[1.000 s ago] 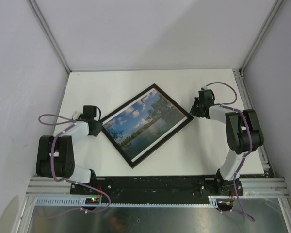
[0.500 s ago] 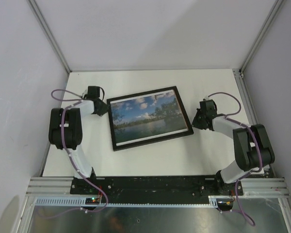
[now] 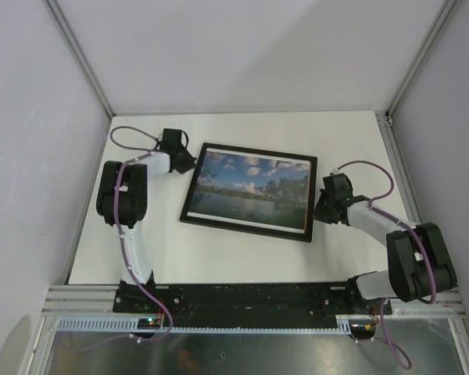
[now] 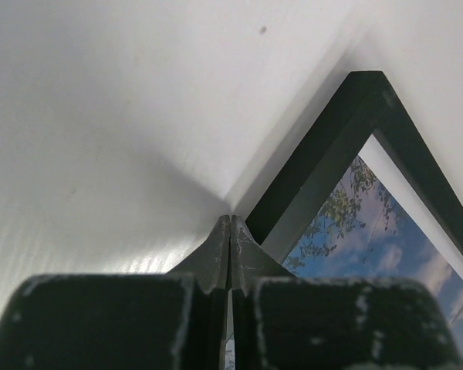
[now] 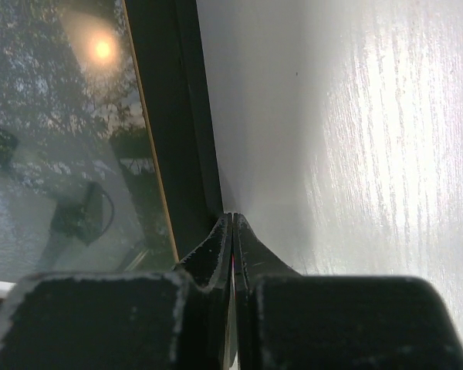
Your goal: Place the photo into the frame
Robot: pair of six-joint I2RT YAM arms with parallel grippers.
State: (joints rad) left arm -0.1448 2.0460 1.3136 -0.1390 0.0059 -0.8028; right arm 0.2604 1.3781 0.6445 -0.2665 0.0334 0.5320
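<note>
Found the photo (image 3: 250, 191) seated inside the frame (image 3: 246, 230), picture side up behind the clear pane. Judged the task's main step done, or very nearly. Saw no loose print anywhere on the table (image 3: 242, 262). Could not tell from above about any backing or clips on the underside. Judged little left beyond turning the frame square with the table and backing the arms away.

Located the framed photo flat on the white table, about mid-table between the two arms, turned slightly out of square with the table edges.

Noted the left gripper (image 3: 189, 162) at the frame's far left corner, jaws pressed fully together with nothing between them. In the left wrist view, placed the tips of the left gripper (image 4: 230, 231) right at the frame's black outer edge (image 4: 316, 162); could not settle touching against just beside.

Noted the right gripper (image 3: 319, 205) at the frame's right side, toward the near corner, jaws likewise closed on nothing. In the right wrist view, placed its tips (image 5: 231, 227) hard by the black moulding (image 5: 174, 116).

Recorded the look of the print: blue sky with white clouds, a band of green trees, water mirroring them, a thin white margin inside the black border. Caught leaves and sky at close range (image 4: 355, 223). Marked a lamp's glare and dim reflections across the pane over the picture (image 5: 62, 139), a sign of glazing in front.
</note>
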